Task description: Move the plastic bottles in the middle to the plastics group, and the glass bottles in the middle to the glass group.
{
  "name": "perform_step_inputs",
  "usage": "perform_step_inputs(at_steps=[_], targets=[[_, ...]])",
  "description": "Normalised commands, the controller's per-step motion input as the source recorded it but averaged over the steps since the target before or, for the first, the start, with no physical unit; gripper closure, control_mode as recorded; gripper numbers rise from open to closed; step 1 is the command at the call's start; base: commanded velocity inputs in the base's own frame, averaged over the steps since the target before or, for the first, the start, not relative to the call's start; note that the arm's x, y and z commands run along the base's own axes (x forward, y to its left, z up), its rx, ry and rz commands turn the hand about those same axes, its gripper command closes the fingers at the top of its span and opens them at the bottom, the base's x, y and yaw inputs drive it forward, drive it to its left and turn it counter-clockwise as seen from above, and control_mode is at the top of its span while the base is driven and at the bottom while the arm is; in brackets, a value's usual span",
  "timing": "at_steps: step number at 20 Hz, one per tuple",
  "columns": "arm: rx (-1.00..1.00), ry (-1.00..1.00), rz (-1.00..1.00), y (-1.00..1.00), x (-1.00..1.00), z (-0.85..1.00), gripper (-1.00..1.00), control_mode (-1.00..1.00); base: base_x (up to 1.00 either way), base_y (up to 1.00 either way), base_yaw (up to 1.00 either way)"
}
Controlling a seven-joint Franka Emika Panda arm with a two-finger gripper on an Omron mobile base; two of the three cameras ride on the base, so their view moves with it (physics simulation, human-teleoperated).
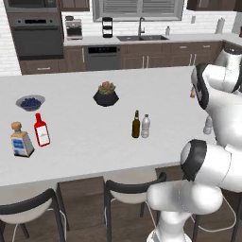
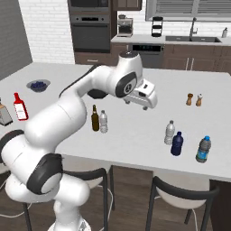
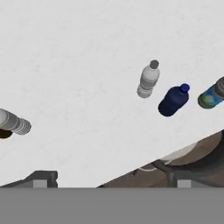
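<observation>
Hovering above the white counter (image 2: pixel 135 131) at the middle of the right base view, the gripper (image 2: pixel 145 103) is spread wide and holds nothing. The brown bottle (image 2: pixel 95 118) and clear bottle (image 2: pixel 103 122) stand touching at centre left. The blue bottle (image 2: pixel 177 144) stands at lower right beside two other bottles.

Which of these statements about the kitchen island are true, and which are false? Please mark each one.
1. The brown bottle stands next to a clear bottle in the middle. True.
2. The end effector holds the dark blue bottle. False: its jaws are open and empty, above the counter.
3. The red bottle stands beside the cork-stopped bottle. True.
4. The brown bottle lies on its side. False: it stands upright.
5. The bowl holds blue berries. True.
</observation>
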Motion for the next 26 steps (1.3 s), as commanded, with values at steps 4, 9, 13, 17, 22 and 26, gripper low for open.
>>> perform_step_inputs(at_steps=[4,9,13,17,22,26], targets=[[0.00,0.09,0.17,1.00,0.00,0.23,-1.00,-1.00,0.00,0.00,0.00],[0.00,0.16,0.18,1.00,0.00,0.02,-1.00,-1.00,0.00,0.00,0.00],[0.00,0.16,0.18,1.00,0.05,0.00,-1.00,-1.00,0.00,0.00,0.00],[0.00,0.13,0.13,0.97,0.50,-0.01,-1.00,-1.00,0.00,0.00,0.00],[0.03,0.08,0.11,0.88,0.54,-0.14,-1.00,-1.00,0.00,0.00,0.00],[0.10,0.00,0.07,0.25,0.68,-0.34,-1.00,-1.00,0.00,0.00,0.00]])
